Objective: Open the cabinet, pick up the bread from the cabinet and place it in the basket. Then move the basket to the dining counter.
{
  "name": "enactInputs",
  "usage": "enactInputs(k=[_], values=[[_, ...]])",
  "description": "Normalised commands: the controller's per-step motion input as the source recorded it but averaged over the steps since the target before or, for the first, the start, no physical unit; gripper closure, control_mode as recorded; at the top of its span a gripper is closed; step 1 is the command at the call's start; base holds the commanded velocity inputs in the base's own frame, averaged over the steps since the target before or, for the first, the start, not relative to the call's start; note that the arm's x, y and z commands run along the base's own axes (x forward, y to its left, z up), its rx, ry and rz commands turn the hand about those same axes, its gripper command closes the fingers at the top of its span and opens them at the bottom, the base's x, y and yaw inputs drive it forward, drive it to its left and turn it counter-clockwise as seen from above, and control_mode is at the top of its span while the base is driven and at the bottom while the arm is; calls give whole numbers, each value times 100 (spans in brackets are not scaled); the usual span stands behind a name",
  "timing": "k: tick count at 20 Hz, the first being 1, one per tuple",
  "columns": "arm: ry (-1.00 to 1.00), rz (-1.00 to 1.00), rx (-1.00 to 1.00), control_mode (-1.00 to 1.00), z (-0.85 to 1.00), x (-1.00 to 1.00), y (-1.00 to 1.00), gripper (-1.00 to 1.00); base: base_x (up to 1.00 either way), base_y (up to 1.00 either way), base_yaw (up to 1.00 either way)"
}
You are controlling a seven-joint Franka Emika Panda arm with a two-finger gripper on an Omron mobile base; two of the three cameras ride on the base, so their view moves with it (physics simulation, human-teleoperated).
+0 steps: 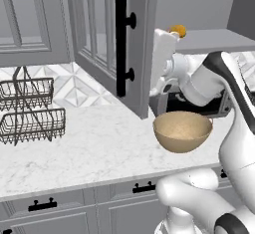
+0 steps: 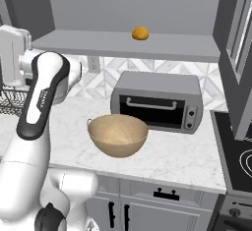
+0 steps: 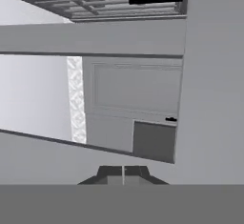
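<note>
Basket (image 2: 118,134) sits near me on the worktop (image 1: 89,143), w/ nothing in it. My tool (image 3: 123,174) has its tips pressed together, holding nothing. Cabinet (image 1: 107,39) door's open. Bread (image 2: 140,33) is far back on the shelf (image 2: 128,45). Looks soft & light, prob squishy, so pinch its round sides gently.

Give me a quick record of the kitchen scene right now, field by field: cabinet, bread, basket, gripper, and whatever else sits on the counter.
cabinet door: the cabinet door stands swung open, its black bar handle facing out
bread: the bread lies on the cabinet shelf, not held
basket: the basket sits on the marble counter in front of the toaster oven, nothing in it
gripper: the gripper is shut, holding nothing, pointing sideways at the open door
other: wire rack at the left of the counter
</note>
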Motion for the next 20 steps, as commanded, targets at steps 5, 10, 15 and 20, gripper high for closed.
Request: enactInputs(k=[5,10,15,20], values=[[0,-5,-10,-100,11,-42,100,100,0,0,0],[3,-12,-2,-100,0,-2,24,100,0,0,0],[0,-15,-6,-100,12,0,-95,100,0,0,0],[-4,-21,-18,-100,3,0,-96,100,0,0,0]])
